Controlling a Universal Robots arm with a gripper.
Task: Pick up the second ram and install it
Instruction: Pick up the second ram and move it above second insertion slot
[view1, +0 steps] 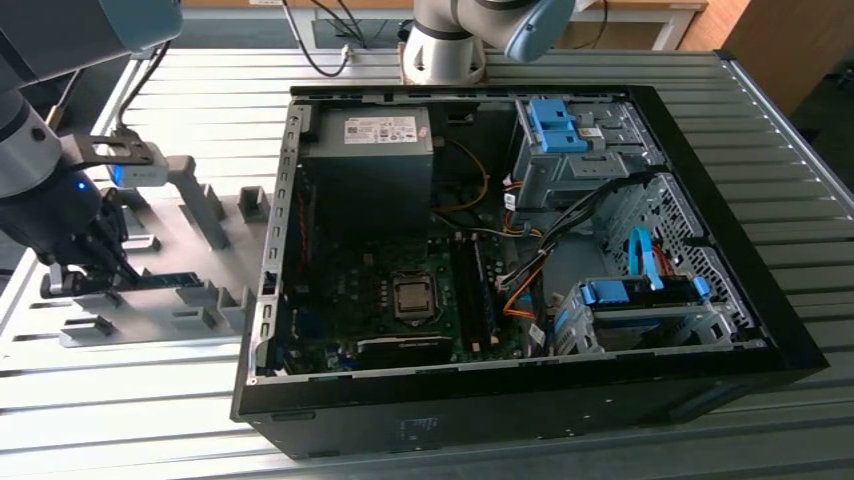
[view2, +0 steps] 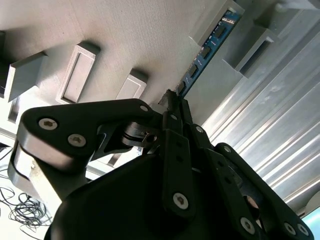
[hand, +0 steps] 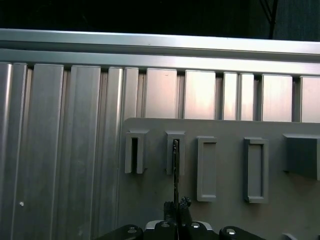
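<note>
Jaws closed on the near end of the second ram (view2: 202, 57), far end ahead of jaws slotted in grey fixture block (hand: 180, 155); best lifted straight out, no twist.

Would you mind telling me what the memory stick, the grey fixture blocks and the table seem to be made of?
The second ram: blue-green circuit board, probably fibreglass laminate, with black chips. The fixture blocks: matte grey, likely plastic. The table: ribbed, softly reflective metal, probably aluminium.
</note>
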